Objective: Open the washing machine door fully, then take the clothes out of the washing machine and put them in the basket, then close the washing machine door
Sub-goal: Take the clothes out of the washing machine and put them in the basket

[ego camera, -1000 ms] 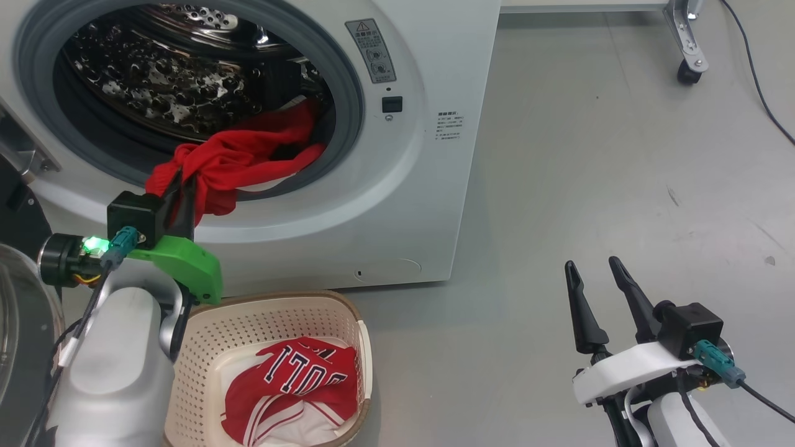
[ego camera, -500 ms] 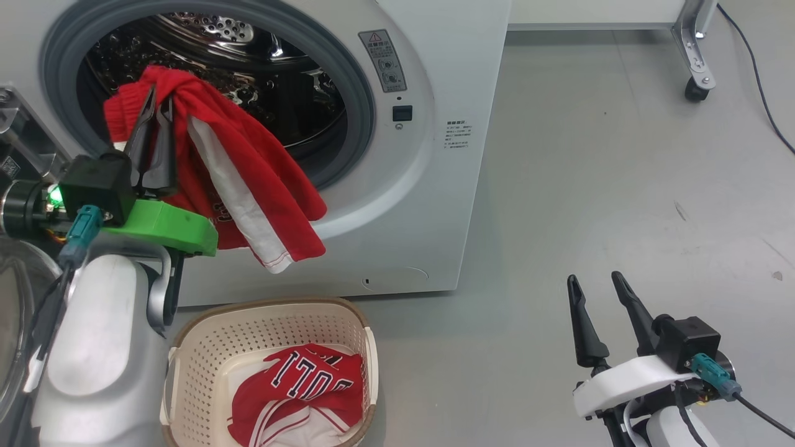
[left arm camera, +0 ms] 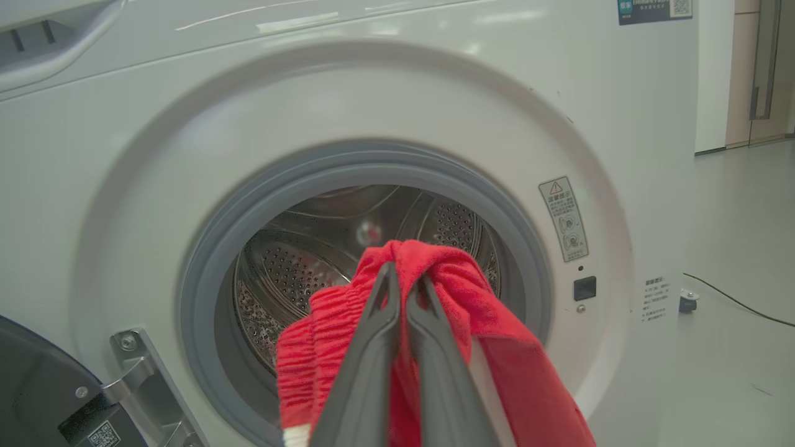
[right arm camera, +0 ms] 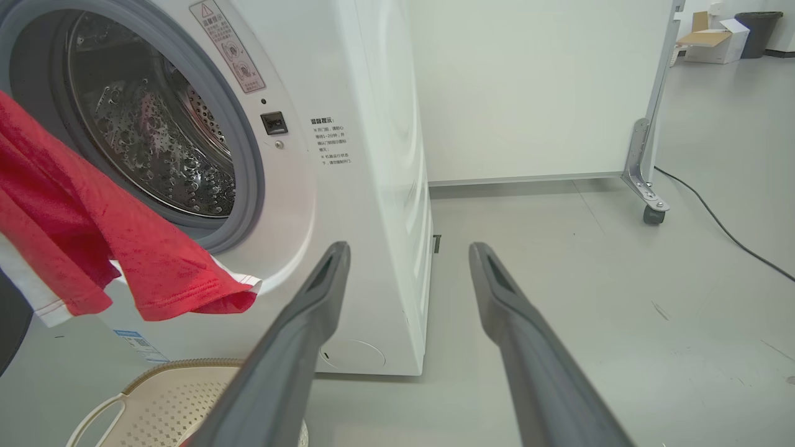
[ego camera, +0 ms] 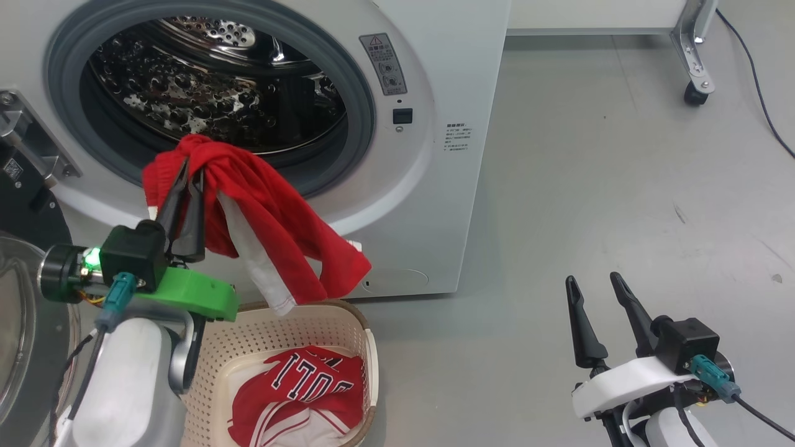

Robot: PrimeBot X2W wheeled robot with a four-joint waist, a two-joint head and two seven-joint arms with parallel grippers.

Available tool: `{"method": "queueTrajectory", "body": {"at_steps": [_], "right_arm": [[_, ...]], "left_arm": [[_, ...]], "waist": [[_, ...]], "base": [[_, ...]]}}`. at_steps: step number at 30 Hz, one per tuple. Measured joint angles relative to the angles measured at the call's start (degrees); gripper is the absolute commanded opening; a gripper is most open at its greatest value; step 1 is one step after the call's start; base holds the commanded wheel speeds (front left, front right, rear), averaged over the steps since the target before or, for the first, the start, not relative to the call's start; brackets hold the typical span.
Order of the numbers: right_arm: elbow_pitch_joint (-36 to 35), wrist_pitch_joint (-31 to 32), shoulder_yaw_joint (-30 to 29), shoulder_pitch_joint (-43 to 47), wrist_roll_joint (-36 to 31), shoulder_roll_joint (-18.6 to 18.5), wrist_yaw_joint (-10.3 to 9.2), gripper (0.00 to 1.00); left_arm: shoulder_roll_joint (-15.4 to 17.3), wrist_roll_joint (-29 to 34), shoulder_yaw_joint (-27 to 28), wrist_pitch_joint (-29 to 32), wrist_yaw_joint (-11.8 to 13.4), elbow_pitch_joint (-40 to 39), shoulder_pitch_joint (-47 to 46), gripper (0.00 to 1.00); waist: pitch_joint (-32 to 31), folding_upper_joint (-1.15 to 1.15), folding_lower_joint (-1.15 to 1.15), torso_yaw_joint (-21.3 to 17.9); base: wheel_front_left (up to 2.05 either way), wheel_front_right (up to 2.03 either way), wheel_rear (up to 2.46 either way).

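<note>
My left gripper [ego camera: 189,177] is shut on a bright red garment [ego camera: 279,230] with a white stripe, which hangs in the air in front of the washing machine [ego camera: 428,205] and above the back of the basket [ego camera: 298,326]. From the left wrist the garment [left arm camera: 447,292] drapes over my closed gripper [left arm camera: 405,282]. A red-and-white jersey [ego camera: 304,388] lies in the basket. The steel drum [ego camera: 205,93] looks bare. The washing machine door [ego camera: 25,347] stands swung open at the far left. My right gripper [ego camera: 593,282] is open over the floor, holding nothing.
A wheeled metal frame leg [ego camera: 692,56] and a black cable [ego camera: 754,74] are on the grey floor at the back right. The door hinge bracket [ego camera: 31,139] juts out left of the opening. Open floor lies between the machine and my right arm.
My left gripper has pulled the red garment out of the drum, lifted it, then lowered it right toward the basket. The head camera shifted slightly. The right gripper has not moved.
</note>
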Motion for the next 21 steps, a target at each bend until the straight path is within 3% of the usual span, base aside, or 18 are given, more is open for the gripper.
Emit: {"method": "queueTrajectory", "body": {"at_steps": [13,21], "right_arm": [[-1.76,0.0,0.59,-0.12,-0.46,0.01,0.0,1.0],[-2.36,0.01,1.0,-0.78,-0.48,0.01,0.01,1.0]], "left_arm": [[0.12,0.51,-3.03,4.12,-0.3,5.13,8.69,0.0],[0.89,1.59,-3.6,6.95,-0.52,10.27,9.14,0.0]], "waist": [[3.54,0.0,0.0,-0.85],[6.65,0.0,0.0,-2.32]], "base": [[0.0,0.0,0.0],[0.0,0.0,0.0]]}}
